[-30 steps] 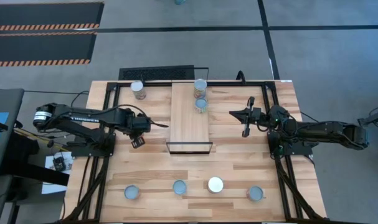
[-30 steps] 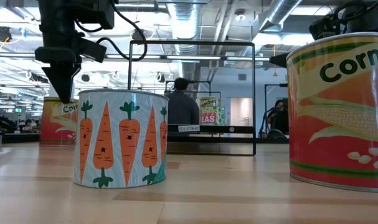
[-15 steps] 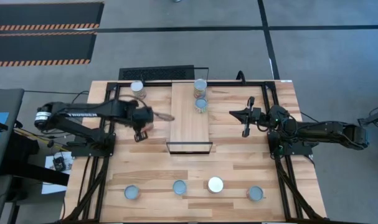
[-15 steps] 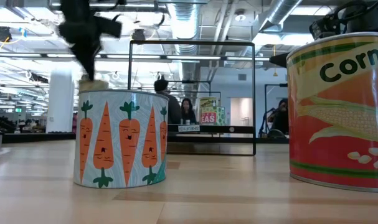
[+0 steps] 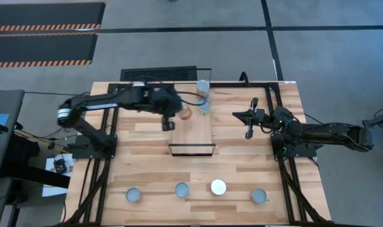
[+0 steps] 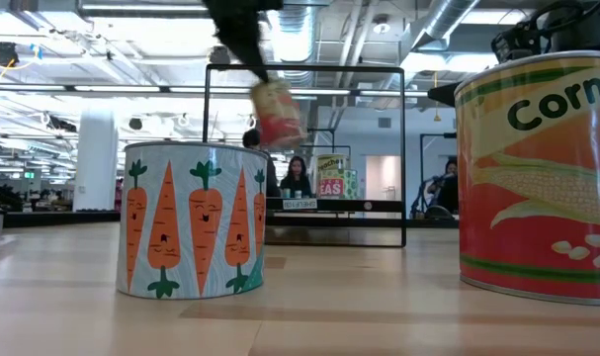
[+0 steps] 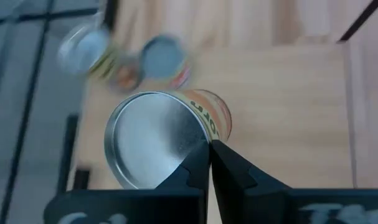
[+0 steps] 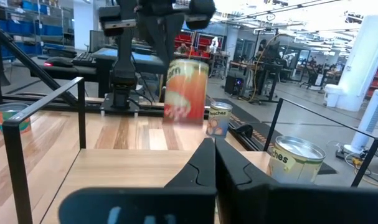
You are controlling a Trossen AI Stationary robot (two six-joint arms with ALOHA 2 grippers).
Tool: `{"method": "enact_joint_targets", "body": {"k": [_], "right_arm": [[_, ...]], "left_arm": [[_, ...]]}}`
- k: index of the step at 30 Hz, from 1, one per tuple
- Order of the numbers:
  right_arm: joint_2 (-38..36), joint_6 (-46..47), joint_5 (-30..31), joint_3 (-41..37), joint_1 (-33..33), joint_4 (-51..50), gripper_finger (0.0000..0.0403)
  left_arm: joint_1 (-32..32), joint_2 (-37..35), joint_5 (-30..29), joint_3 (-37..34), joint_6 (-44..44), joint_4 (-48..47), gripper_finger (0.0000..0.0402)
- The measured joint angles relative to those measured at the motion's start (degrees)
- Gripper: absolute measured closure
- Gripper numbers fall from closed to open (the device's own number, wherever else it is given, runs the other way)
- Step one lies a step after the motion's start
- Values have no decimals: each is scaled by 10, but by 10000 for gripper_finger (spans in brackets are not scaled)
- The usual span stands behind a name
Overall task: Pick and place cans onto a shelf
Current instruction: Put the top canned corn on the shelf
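Swung over the shelf [image 5: 192,126] since earlier, left gripper [image 5: 176,117] clamped on a can [image 5: 186,114]. Could clip standing cans [image 5: 203,96]. Right gripper [image 5: 248,129] shut, empty.

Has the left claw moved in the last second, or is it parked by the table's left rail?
Yes. The left claw has swung right, from beside the left rail to over the shelf, carrying a can toward the two cans at its far end.

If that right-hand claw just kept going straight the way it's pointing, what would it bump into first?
Probably the can that the left gripper carries over the shelf. The right gripper, shut, points straight at it, though the depth between them is unclear.
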Motion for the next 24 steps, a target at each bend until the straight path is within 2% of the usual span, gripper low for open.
{"method": "enact_joint_targets", "body": {"k": [6, 12, 17, 24], "right_arm": [[0, 0, 0, 0, 0, 0, 395], [0, -3, 0, 0, 0, -1, 395], [0, -3, 0, 0, 0, -2, 395], [0, -4, 0, 0, 0, -2, 395]], "left_arm": [[-4, 121, 22, 87, 45, 6, 401], [-10, 200, 25, 144, 63, 3, 401], [-12, 235, 25, 159, 64, 12, 401], [-12, 241, 42, 160, 67, 27, 402]]}}
